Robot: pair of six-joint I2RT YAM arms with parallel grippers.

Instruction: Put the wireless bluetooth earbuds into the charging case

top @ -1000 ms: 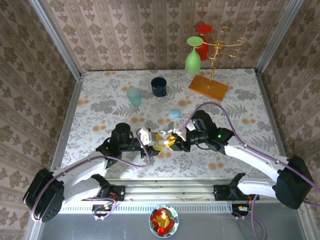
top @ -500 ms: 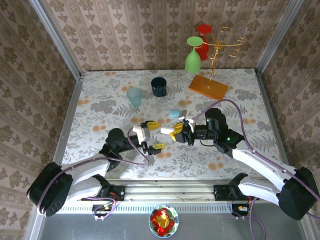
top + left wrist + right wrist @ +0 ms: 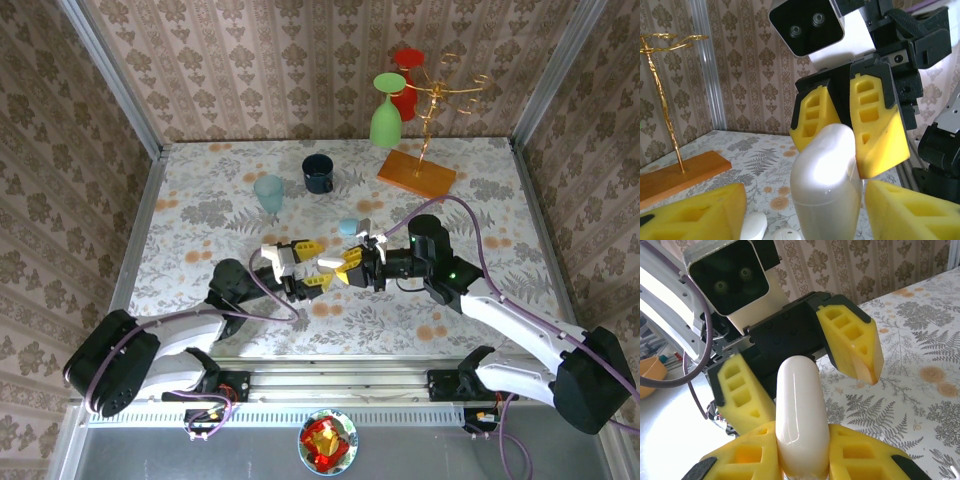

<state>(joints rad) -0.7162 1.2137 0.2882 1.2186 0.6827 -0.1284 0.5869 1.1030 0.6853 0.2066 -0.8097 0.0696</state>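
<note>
Wireless bluetooth earbuds (image 3: 754, 226) appear as two small glossy white pieces lying on the flowered table (image 3: 200, 200), just below the left hand's (image 3: 805, 200) yellow fingers (image 3: 695, 212) in the left wrist view; they are outside the charging case (image 3: 797, 410). That white, pebble-shaped case is held above the table, upright, with its lid looking closed. The right hand (image 3: 802, 440) is clamped on the case's lower part, one yellow finger pressed to each side. The left hand faces it from the opposite side with its fingers spread apart. The case stands between them and a gap shows on each side, so this hand holds nothing. From above, both hands meet nose to nose near the middle of the table, in front of a pale tumbler (image 3: 268, 192) and a dark blue cup (image 3: 318, 173).
</note>
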